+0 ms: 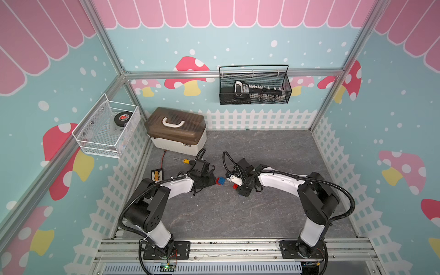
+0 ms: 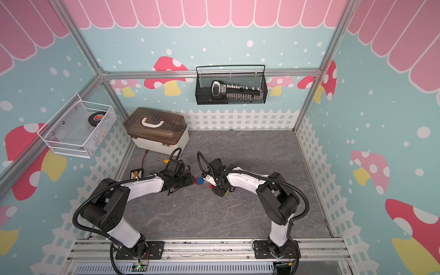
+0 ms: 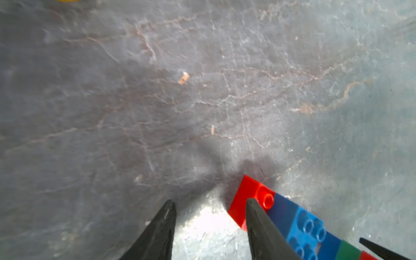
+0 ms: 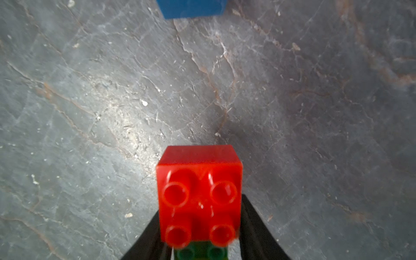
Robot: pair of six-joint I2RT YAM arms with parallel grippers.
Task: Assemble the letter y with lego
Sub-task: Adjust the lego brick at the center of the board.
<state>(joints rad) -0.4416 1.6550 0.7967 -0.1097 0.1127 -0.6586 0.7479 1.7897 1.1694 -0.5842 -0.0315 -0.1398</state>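
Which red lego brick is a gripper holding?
The red brick joined to a green brick, in the right gripper. A second red brick lies on the table against blue bricks, beside the left gripper.

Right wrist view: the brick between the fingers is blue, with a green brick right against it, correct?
Not quite. The right wrist view shows a red brick, not a blue one, between the fingers, with a green brick right against it.
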